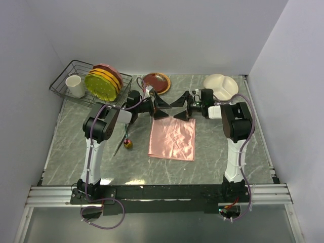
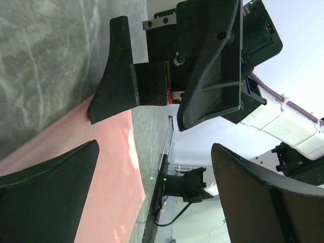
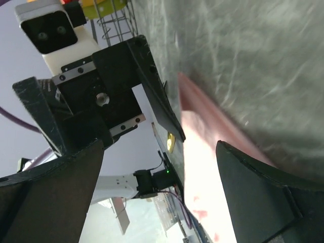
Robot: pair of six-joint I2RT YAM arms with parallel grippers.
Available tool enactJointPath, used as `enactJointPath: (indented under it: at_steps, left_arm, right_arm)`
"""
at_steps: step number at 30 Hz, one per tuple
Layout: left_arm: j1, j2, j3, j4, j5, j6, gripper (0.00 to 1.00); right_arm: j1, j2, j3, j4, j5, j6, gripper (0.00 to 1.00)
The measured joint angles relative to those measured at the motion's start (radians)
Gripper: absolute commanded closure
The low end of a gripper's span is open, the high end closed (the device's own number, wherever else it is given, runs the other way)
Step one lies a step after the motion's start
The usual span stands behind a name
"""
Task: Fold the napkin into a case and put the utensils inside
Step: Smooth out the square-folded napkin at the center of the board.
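The napkin (image 1: 172, 139) lies flat on the marble table as a salmon-pink, creased rectangle. Both grippers hover over its far edge, facing each other with fingertips nearly meeting. My left gripper (image 1: 161, 108) is open and empty, and so is my right gripper (image 1: 180, 109). In the left wrist view the left gripper (image 2: 157, 192) looks past the napkin (image 2: 111, 167) at the right gripper's fingers (image 2: 116, 86). In the right wrist view the right gripper (image 3: 159, 192) stands wide apart over the napkin (image 3: 212, 152). The utensils (image 1: 126, 143), gold heads on dark handles, lie left of the napkin; one gold head (image 3: 170, 142) also shows in the right wrist view.
A wire dish rack (image 1: 63, 83) at the back left holds a white cup (image 1: 76, 86) and stacked coloured plates (image 1: 104, 83). A brown plate (image 1: 156, 82) and a white divided plate (image 1: 220, 86) sit along the back. Walls close in on three sides.
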Motion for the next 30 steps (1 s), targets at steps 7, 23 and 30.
enactJointPath:
  at_steps: [7,23,30]
  left_arm:
    - [0.010,0.063,0.043,-0.019,-0.006,0.010,0.01]
    - [0.032,0.073,0.044,-0.058,-0.004,0.039,0.01]
    - [0.032,0.066,0.031,-0.048,-0.010,0.051,0.01]
  right_arm:
    - [-0.006,0.048,0.060,-0.030,0.000,-0.054,0.00]
    - [-0.087,0.019,0.129,-0.307,-0.023,-0.360,0.00]
    - [-0.065,-0.178,0.061,-0.276,-0.029,-0.328,0.00]
